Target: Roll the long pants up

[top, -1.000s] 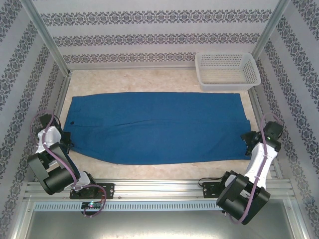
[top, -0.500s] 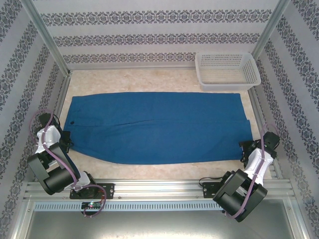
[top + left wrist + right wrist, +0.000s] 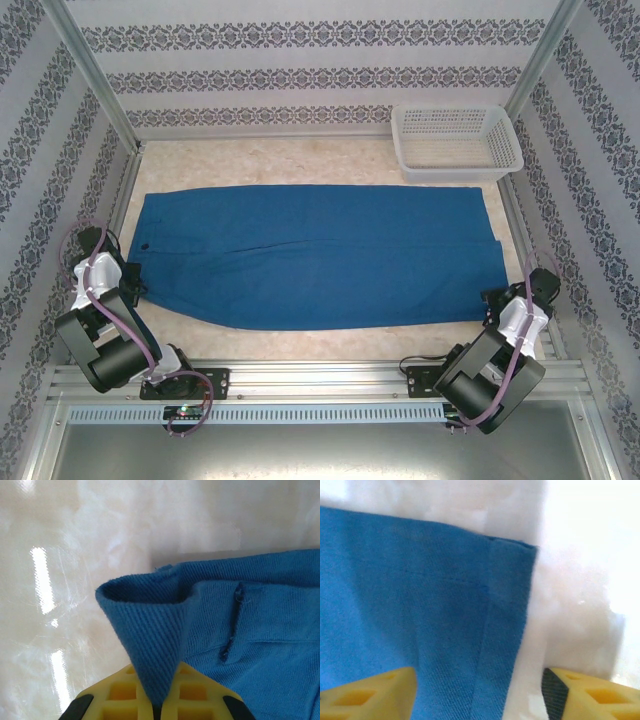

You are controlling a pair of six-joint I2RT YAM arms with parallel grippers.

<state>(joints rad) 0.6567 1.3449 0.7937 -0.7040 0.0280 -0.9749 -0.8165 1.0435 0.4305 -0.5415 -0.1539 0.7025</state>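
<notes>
1. the long pants (image 3: 320, 255) lie flat across the bench (image 3: 270, 165), legs side by side and waist to the left.
2. a white basket (image 3: 460, 165) stands just beyond the pants' far right corner.
3. the left claw (image 3: 157, 705) sits at the pants' near waist corner, clamped on a pinched-up peak of blue cloth.
4. the right claw (image 3: 479, 680) sits at the pants' near hem corner, spread wide astride the leg's near side edge and gripping nothing.
5. since a second ago the right arm has drawn toward the near edge; the left arm and the pants have hardly shifted.
</notes>
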